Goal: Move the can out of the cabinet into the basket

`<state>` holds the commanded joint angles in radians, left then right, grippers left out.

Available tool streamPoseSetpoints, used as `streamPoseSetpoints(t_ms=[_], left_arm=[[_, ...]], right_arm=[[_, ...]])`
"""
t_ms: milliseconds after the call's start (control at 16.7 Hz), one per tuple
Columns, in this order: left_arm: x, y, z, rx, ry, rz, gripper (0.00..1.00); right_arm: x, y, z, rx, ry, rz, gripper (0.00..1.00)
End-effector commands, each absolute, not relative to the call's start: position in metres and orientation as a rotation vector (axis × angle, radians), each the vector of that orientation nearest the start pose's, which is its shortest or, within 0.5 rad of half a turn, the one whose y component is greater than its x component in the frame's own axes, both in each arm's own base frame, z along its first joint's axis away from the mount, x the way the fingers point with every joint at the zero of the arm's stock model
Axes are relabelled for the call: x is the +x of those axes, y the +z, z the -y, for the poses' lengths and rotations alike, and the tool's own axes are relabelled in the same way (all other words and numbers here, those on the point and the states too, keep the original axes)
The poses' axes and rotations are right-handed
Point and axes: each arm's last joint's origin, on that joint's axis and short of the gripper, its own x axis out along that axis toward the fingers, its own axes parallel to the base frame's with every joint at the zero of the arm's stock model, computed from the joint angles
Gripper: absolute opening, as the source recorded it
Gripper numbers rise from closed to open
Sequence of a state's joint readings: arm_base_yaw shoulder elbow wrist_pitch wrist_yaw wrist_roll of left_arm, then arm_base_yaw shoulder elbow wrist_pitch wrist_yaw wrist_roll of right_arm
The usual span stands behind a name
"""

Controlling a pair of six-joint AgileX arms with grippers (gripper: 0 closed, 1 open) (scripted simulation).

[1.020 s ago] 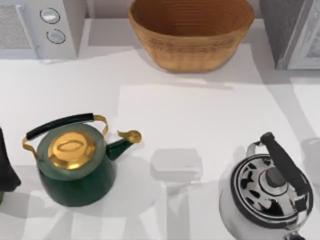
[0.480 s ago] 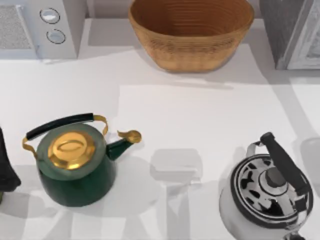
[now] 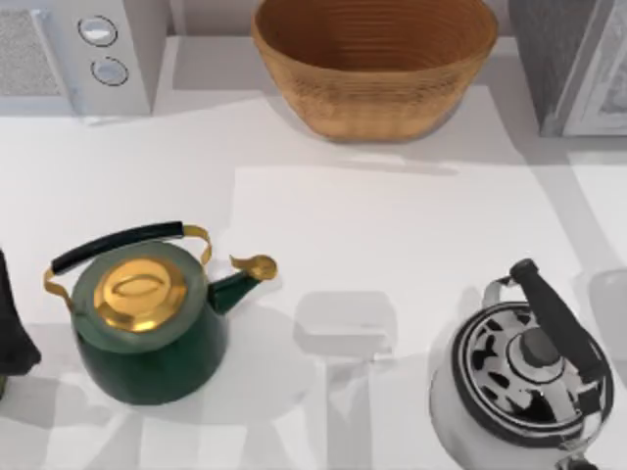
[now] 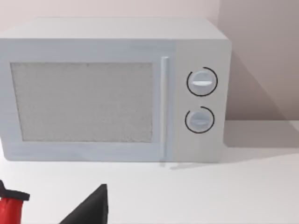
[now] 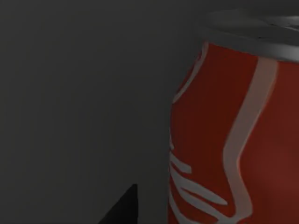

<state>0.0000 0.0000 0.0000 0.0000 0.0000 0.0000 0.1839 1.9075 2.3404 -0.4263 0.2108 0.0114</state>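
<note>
Right now the can (image 5: 233,135) sits very close to the right wrist cam, upright, in a dim grey space, prob. inside the cabinet (image 3: 573,64), which stands at 1 o'clock on the table (image 3: 392,225). Right gripper: a dark finger tip (image 5: 124,207) pokes in beside the can, w/ a gap between them; can't tell if it's wide or narrow, and no hold is visible. Risks, as I judge: closing off-centre could tip the can or shove it deeper; pulling out could clip the cabinet frame. Next comes the carry to the basket (image 3: 377,73) at 12 o'clock; a weak pinch could drop it short. Black-and-white kettle (image 3: 524,377) at 5 o'clock and green kettle (image 3: 147,318) at 8 are off that path. Left arm is parked at 9 o'clock facing the microwave (image 4: 112,91); can't tell its fingers either.
</note>
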Motion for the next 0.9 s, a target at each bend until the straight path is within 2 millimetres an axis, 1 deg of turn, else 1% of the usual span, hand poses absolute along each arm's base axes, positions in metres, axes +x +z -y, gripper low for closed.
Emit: streamPoseSetpoints(t_ms=[480,540,900], left_arm=[[0.1057,0.16,0.0012,0.0,0.0,0.0,1.0],[0.1057,0.16,0.0012,0.0,0.0,0.0,1.0],[0.1057,0.16,0.0012,0.0,0.0,0.0,1.0]], right_arm=[[0.4013,0.5075,-0.0764,-0.002,-0.006,0.009,0.02],[0.4013,0.5075,-0.0764,-0.002,-0.006,0.009,0.0],[0.4013,0.5075,-0.0764,-0.002,-0.006,0.009,0.0]])
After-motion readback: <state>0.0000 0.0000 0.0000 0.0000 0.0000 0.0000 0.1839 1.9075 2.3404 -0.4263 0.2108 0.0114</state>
